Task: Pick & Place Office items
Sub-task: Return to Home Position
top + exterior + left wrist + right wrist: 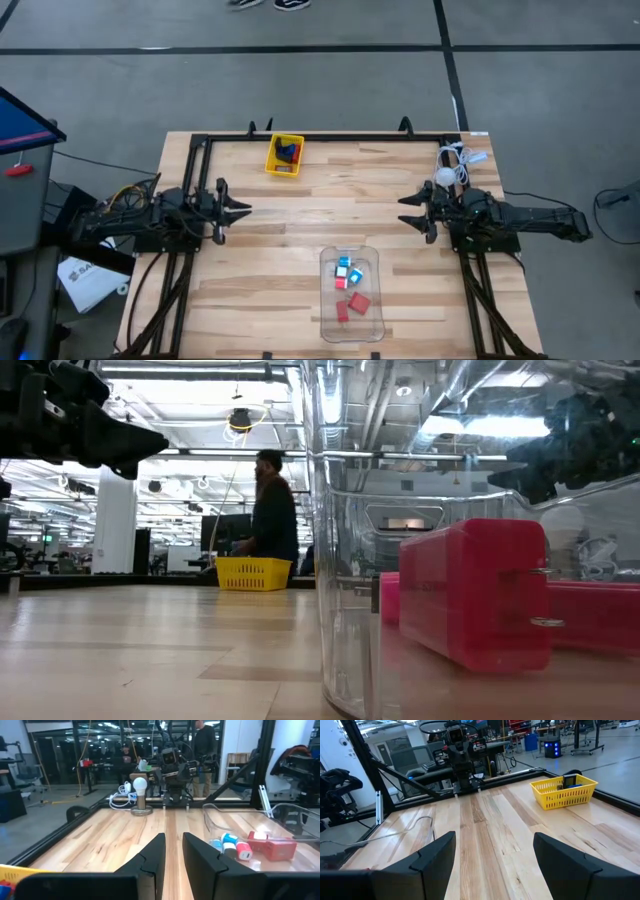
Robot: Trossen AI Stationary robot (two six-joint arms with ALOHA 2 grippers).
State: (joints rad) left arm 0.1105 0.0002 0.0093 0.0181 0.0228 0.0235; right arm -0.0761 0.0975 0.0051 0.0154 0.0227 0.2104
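Observation:
Several office items lie on the floor of the clear plastic bin (325, 300) at the near middle of the table: red blocks (359, 303) (272, 847) and white-and-cyan bits (344, 265) (230, 842). A few more, blue (289, 152) and red, lie in the yellow tray (272, 166) at the far edge. My left gripper (247, 210) (173, 837) hangs level over the left half of the table with only a narrow gap between its fingers and nothing in it. My right gripper (402, 210) (495, 837) faces it from the right, open wide and empty.
A white round lamp (443, 177) (140, 787) with a coiled cable stands at the far right, beside my right arm. A black frame (330, 137) runs along the table's far edge. Bare wood (320, 215) lies between the two grippers. People stand in the room beyond.

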